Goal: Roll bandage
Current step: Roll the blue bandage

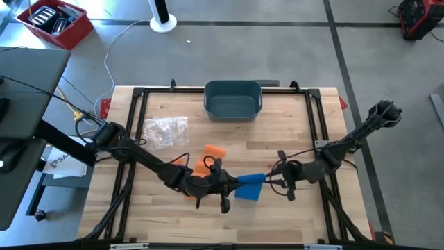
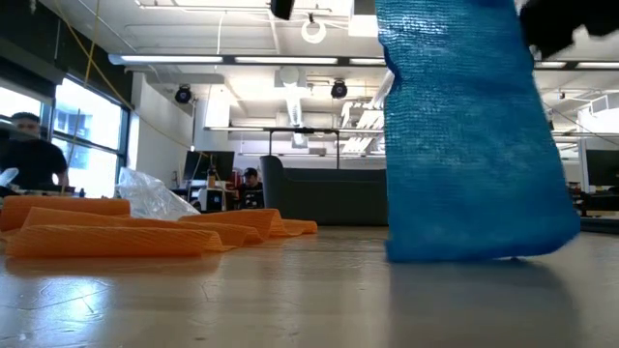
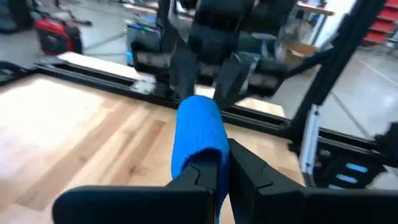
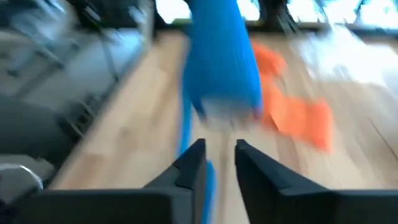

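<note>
A blue bandage (image 1: 250,186) is held up near the table's middle front, between my two grippers. Its lower edge (image 2: 474,253) rests on the wood. My left gripper (image 3: 222,163), reaching in from the table's left, is shut on the bandage's near end. My right gripper (image 4: 221,163) stands open facing it from the table's right. Its fingers (image 3: 231,78) flank the bandage's other end. An orange bandage (image 1: 208,161) lies crumpled on the table just behind the left gripper. My left gripper pinches the blue bandage's end (image 3: 208,149) between its two fingers, coming nearly level from the table's left. The cloth bulges as a rounded fold over the fingertips and runs on toward the right gripper. I cannot tell whether my right gripper touches the bandage.
A teal bin (image 1: 232,99) stands at the far middle edge. A clear plastic bag (image 1: 165,130) lies at the far left. Black frame rails (image 1: 322,132) border the wooden table. There is bare wood at the front left and far right.
</note>
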Controlling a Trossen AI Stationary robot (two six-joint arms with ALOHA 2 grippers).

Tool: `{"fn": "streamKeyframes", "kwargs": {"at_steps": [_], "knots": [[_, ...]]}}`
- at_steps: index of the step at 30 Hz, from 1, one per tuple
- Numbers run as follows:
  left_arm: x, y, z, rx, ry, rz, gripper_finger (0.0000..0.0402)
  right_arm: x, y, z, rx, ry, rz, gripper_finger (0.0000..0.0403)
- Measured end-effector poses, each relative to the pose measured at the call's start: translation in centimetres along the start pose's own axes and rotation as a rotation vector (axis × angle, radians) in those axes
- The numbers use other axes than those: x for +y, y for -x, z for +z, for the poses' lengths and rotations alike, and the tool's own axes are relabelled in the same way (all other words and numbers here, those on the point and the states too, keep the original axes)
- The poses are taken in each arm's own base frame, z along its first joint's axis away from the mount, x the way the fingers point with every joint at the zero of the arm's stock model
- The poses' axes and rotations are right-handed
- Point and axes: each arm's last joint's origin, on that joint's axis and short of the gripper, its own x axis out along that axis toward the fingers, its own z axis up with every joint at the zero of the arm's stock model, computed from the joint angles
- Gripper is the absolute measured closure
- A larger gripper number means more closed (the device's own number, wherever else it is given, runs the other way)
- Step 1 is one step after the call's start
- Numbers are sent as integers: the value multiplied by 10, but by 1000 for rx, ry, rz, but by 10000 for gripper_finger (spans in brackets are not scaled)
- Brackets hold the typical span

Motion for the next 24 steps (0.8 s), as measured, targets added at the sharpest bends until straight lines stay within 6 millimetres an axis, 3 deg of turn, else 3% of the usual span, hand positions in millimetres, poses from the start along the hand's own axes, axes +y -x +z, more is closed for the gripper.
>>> {"fn": "streamKeyframes", "kwargs": {"at_steps": [7, 13, 16, 20, 24], "knots": [[-6, 19, 8, -23, -54, 106, 394, -3, -5, -26, 156, -70, -86, 261], [-19, 30, 13, -59, -57, 61, 395, 9, -23, -53, -21, -77, -32, 247], [-25, 35, 10, -53, -65, 41, 395, 13, -33, -51, -148, -93, -52, 246], [-28, 38, 10, -62, -81, 29, 392, 25, -47, -37, -304, 17, -17, 246], [-31, 40, 11, -73, -77, 26, 391, 37, -56, -26, -354, 108, 51, 246]]}}
